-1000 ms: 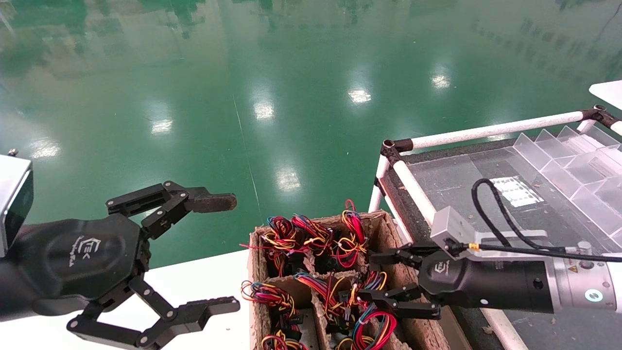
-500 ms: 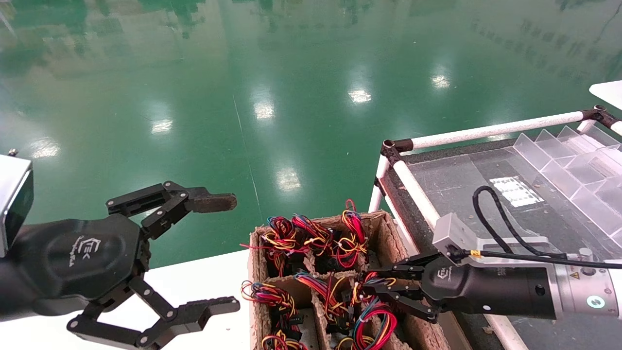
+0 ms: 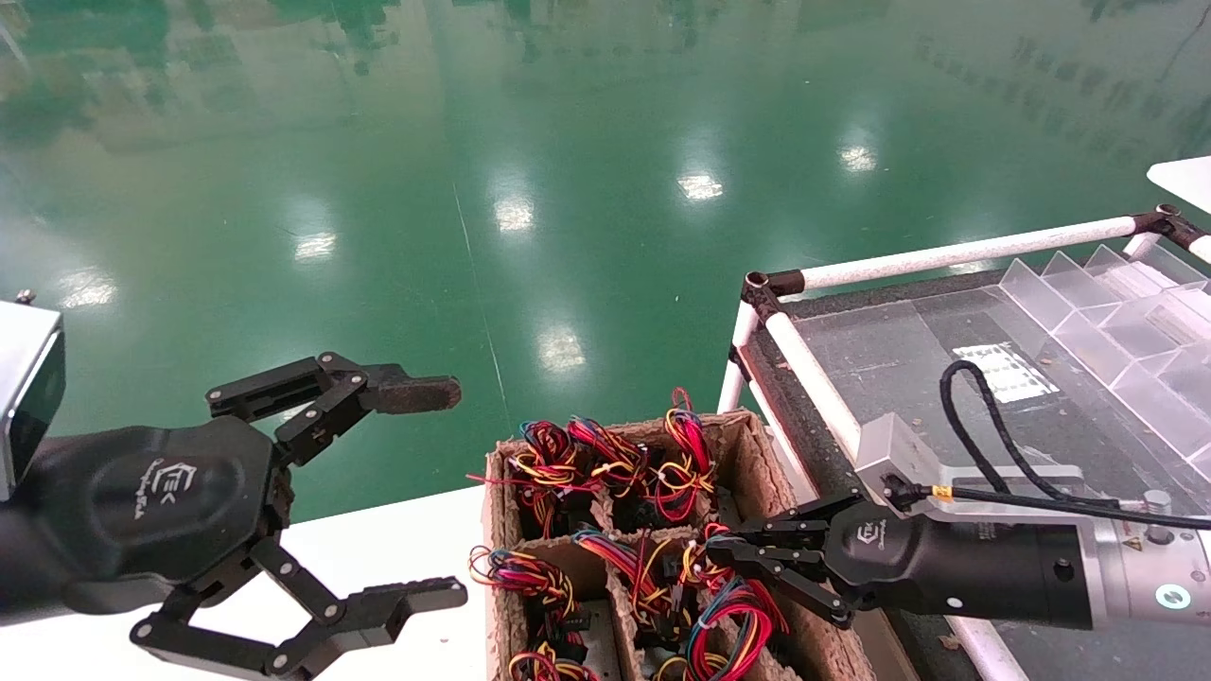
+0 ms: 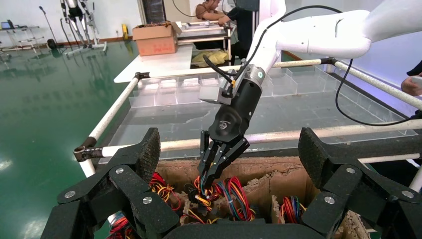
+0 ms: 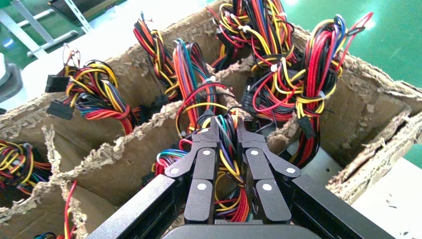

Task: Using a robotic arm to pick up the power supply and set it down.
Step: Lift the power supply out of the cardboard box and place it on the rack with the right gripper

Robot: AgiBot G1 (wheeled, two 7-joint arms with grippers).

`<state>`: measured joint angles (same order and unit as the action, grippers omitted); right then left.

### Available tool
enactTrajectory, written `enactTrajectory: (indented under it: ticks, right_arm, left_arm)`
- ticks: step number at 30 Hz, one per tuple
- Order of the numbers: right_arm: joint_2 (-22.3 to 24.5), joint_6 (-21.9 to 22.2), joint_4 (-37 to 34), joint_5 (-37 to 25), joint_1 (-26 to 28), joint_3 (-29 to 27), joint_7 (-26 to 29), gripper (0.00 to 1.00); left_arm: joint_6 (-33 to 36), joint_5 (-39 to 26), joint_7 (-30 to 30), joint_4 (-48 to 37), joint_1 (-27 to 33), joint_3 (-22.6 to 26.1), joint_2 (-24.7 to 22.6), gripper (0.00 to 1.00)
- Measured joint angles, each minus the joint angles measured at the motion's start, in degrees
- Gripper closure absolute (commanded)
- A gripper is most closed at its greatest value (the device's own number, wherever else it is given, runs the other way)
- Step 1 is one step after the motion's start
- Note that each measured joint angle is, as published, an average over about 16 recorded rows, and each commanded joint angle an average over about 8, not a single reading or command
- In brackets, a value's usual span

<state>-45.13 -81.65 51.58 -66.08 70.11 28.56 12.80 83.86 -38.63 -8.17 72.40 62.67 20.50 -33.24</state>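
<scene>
Two right gripper (image 3: 724, 558) fingers (image 5: 206, 149) pinching power supply wires (image 5: 226, 149), cardboard box (image 3: 757, 454)

a white table (image 3: 397, 549) bears a divided cardboard box (image 3: 757, 454) of wire bundles (image 3: 605, 463).

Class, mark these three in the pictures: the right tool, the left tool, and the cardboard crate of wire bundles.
right tool (image 5: 227, 130), right wrist view, between its fingertips, which pinch a wire bundle.
left tool (image 3: 445, 492), head view, in the open gap between its fingertips.
cardboard crate (image 3: 757, 454), head view, on its right wall.
</scene>
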Motion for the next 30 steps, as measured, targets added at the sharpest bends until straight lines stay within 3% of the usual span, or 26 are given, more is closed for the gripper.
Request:
enactTrajectory:
  ticks: [16, 30]
  right_arm:
    - [2.43, -0.11, 1.09, 7.54, 3.63, -5.63, -0.25, 1.00]
    - [3.54, 0.05, -3.93, 11.77, 13.35, -10.42, -3.00, 1.00]
  left_arm:
    - [0.00, 0.01, 0.00, 0.00, 0.00, 0.01, 0.00, 0.00]
    - [-0.01, 0.01, 0.01, 0.00, 0.00, 0.02, 0.01, 0.00]
